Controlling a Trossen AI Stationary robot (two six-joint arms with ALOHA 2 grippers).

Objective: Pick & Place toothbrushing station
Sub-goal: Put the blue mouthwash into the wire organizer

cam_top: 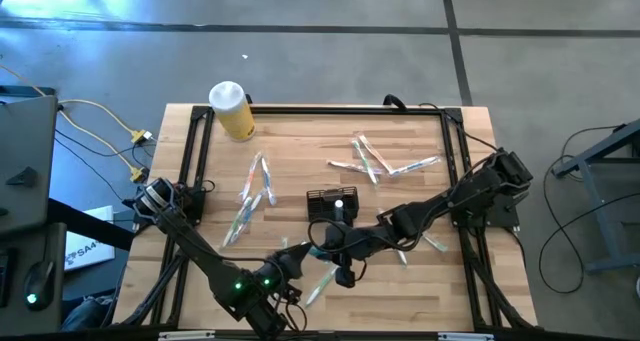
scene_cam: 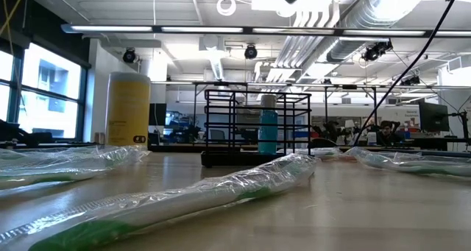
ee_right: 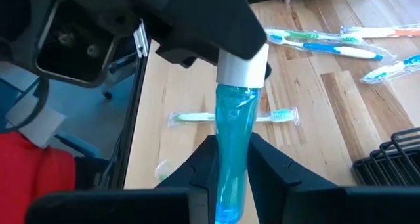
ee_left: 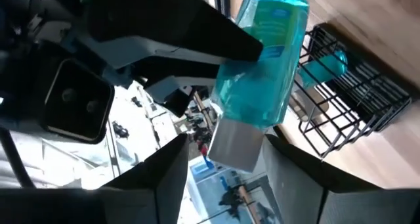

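Note:
A clear blue bottle [ee_left: 266, 60] with a white cap [ee_right: 243, 67] hangs in the air between my two grippers, near the table's front middle. My right gripper [ee_right: 231, 152] is shut on it. My left gripper [ee_left: 226, 161] is open, and its fingers stand on either side of the cap with gaps showing. Just beyond them the toothbrushing station [cam_top: 331, 203], a small black mesh caddy, stands on the table on its base. A smaller blue bottle [scene_cam: 268, 129] stands upright inside it. My right gripper pinches the bottle's body around its middle between its two fingers, one on each broad face. The fingers lie across the bottle, slanting down from the table's right. The bottle is lifted clear of the table, with its cap end pointing away toward my left gripper.
Several wrapped toothbrushes lie scattered on the wood, some at the left [cam_top: 255, 191], some at the far right [cam_top: 385, 163] and one close to the low camera [scene_cam: 221, 188]. A yellow cylinder [cam_top: 232, 111] with a white lid stands at the far left corner. Black rails frame the table.

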